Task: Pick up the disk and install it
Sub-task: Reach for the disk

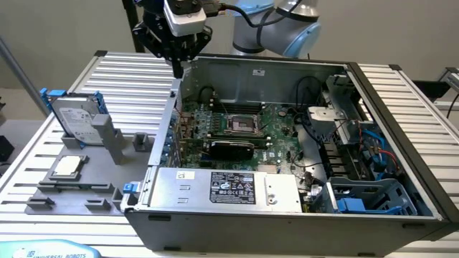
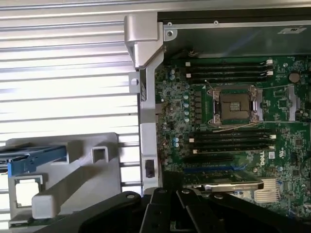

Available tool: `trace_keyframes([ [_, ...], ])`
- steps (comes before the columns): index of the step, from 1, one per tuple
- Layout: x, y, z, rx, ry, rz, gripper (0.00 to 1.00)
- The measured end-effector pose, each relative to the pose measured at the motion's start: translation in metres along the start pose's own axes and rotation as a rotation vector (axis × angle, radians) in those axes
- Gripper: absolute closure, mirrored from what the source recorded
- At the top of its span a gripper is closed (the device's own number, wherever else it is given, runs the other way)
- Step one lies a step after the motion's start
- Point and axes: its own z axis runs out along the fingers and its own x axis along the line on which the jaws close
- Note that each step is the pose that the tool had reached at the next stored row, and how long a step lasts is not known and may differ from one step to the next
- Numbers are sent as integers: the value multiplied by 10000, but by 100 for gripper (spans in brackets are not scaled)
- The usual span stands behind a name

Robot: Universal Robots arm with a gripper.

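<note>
Disk (image 1: 77,121) stands well apart; gripper (image 1: 178,65) seemingly empty.

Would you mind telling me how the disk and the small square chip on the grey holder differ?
The disk stands on edge, leaning; the chip lies flat. The disk is larger and rectangular with blue rails; the chip is small, square, plain. Both are silvery and sit on the grey holder.

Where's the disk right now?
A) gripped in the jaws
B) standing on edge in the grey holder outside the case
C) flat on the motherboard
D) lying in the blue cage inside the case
B: the disk stands on edge in the grey holder, outside the computer case on the exterior view's left.
</note>
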Motion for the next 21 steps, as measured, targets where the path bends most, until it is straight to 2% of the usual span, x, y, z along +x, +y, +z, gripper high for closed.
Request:
trace_keyframes([
  [10, 466, 121, 33, 9, 1, 0, 89],
  [21, 968, 105, 37, 11, 26, 2, 89],
])
